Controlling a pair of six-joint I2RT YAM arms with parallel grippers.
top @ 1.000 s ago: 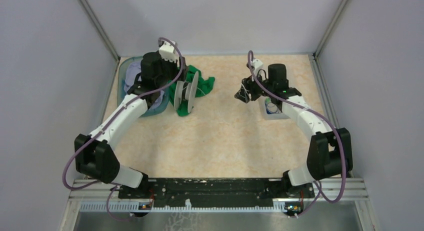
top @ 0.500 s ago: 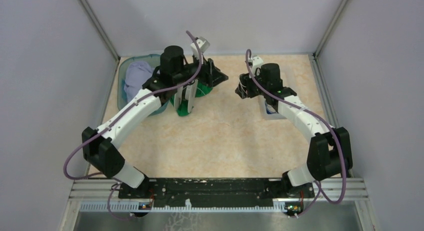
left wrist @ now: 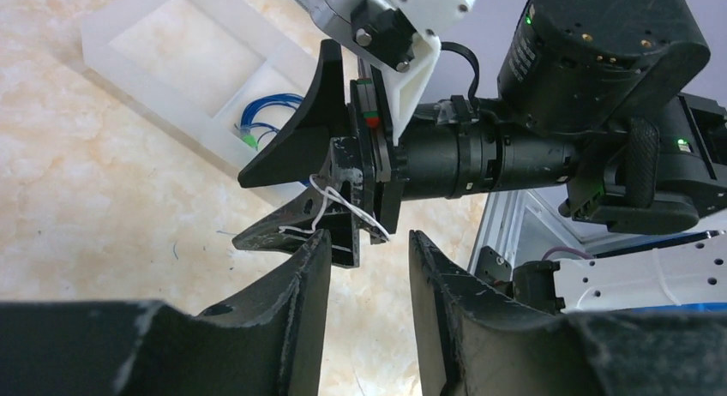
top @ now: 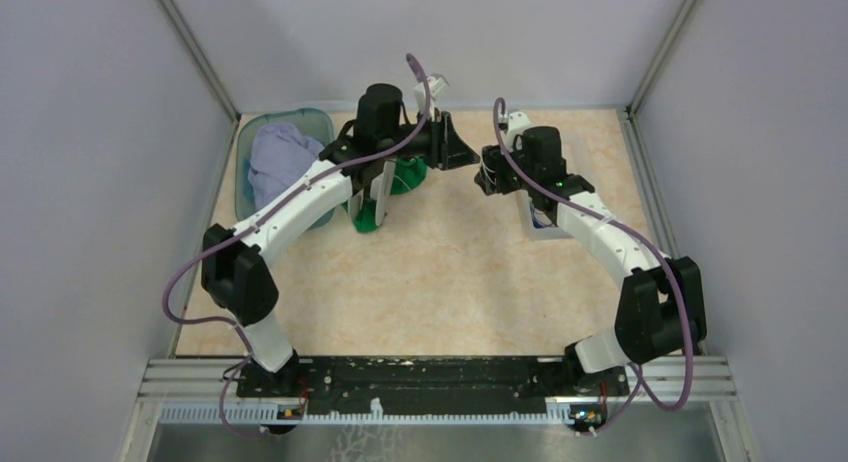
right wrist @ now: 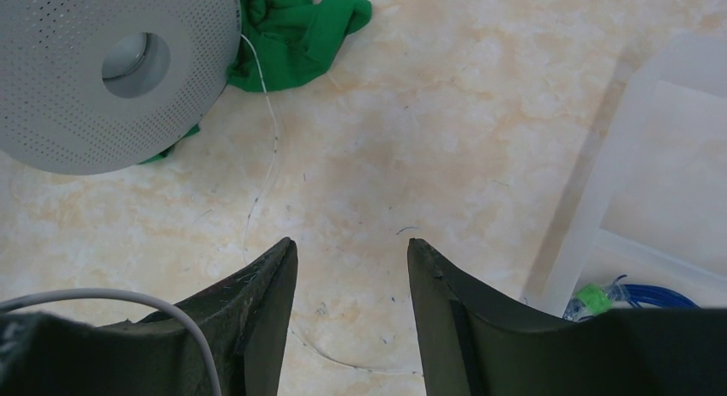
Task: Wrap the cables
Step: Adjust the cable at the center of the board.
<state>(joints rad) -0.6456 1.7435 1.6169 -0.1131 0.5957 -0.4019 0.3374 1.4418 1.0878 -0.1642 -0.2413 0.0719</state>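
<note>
The beige marbled table (top: 440, 282) carries everything. Both white-and-black arms reach towards the middle of its far edge, where their claws meet, nearly tip to tip. In the far left corner sits a teal plastic bin (top: 243, 147) holding a lavender cloth (top: 275, 157). Near the right edge, under the right arm, lies a white translucent tray (left wrist: 171, 53) with compartments. Between bin and tray, near the far edge, a round pale-grey perforated spool (right wrist: 86, 79) stands on a crumpled green cloth (right wrist: 291, 27).

The left claw (left wrist: 369, 242) has its jaws partly apart, a clear gap between them, and nothing visibly clamped. It points at the right claw (right wrist: 351, 250), whose jaws are also partly spread. In its own wrist view the table and a thin pale strand show between them.

A dark blue coiled cable (left wrist: 266, 113) with a green bit lies in the tray's small compartment. A hair-thin whitish wire (left wrist: 330, 203) hangs snagged across the base of the right claw's fingers, just beside the left fingertips — whether either claw pinches it, I cannot tell. A second pale strand (right wrist: 273, 139) trails from the spool across the table.
</note>
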